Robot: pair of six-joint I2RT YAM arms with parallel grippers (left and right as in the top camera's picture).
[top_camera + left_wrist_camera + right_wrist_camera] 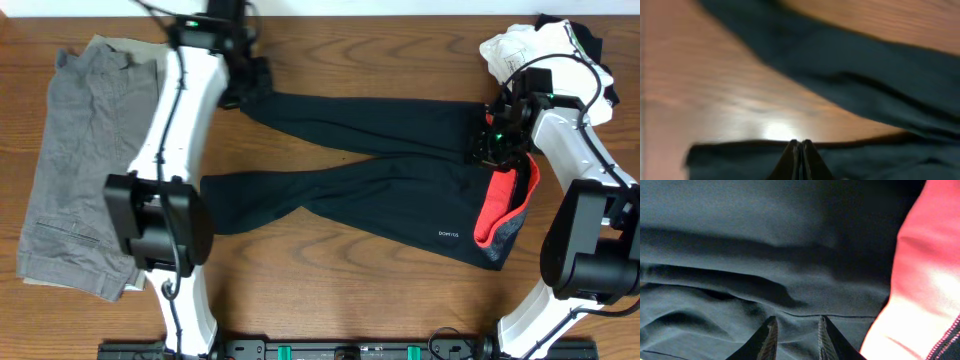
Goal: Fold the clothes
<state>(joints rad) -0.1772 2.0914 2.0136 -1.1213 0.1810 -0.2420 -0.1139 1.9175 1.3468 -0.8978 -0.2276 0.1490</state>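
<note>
The clothes are black leggings point(420, 200) spread flat across the wooden table, legs pointing left. The coral-red and grey waistband point(497, 205) is at the right, with a tiny white logo point(447, 235) to its left. My left gripper point(243, 88) moves through the air above the leggings; in the left wrist view its jaws point(800, 143) are pressed together on nothing, above the black fabric point(880, 65). My right gripper point(487, 143) is at the waist. In the right wrist view its jaws point(796, 322) are part open above the black cloth point(740, 255) beside the coral band point(925, 280).
A folded grey garment point(85, 160) lies at the left of the table. A heap of white and black clothes point(545, 50) sits at the back right corner. Bare wood point(330, 300) runs along the front edge.
</note>
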